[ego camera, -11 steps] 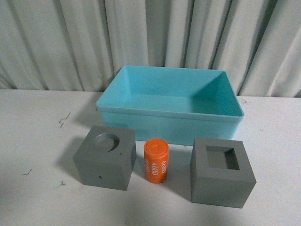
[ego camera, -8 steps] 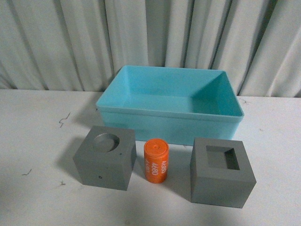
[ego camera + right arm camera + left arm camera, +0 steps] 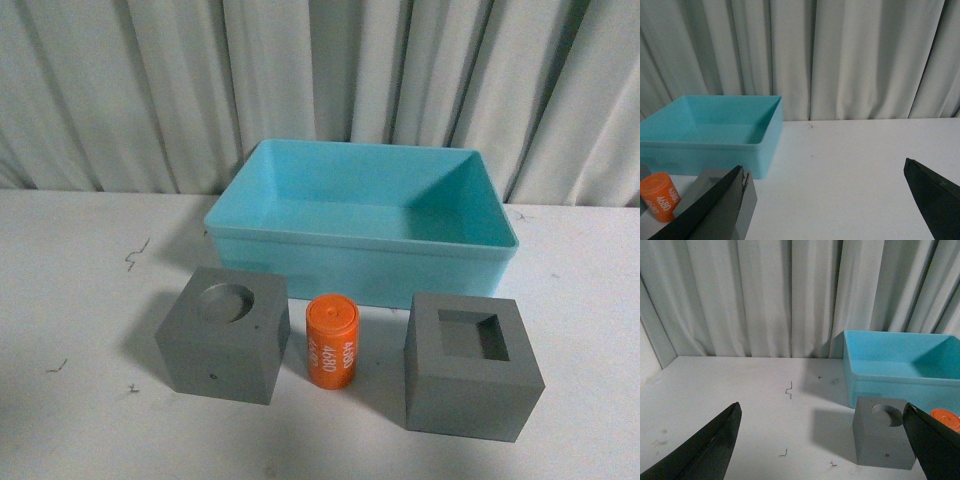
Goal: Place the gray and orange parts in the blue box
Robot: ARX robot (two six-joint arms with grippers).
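The light-blue box [image 3: 365, 250] stands empty at the back middle of the white table. In front of it, from left to right, stand a gray cube with a round recess [image 3: 225, 335], an orange cylinder with white digits [image 3: 332, 341] and a gray cube with a square hole [image 3: 472, 365]. Neither gripper shows in the front view. My left gripper [image 3: 822, 432] is open and empty; the round-recess cube [image 3: 883, 432] lies ahead beside one finger, the box [image 3: 900, 367] behind it. My right gripper [image 3: 822, 192] is open and empty; a gray cube [image 3: 747, 197], the orange cylinder [image 3: 660, 196] and the box [image 3: 710, 132] lie to one side.
A gray pleated curtain [image 3: 320, 90] hangs behind the table. Small dark scuff marks [image 3: 135, 252] dot the white tabletop left of the box. The table's back left corner shows in the left wrist view [image 3: 670, 362].
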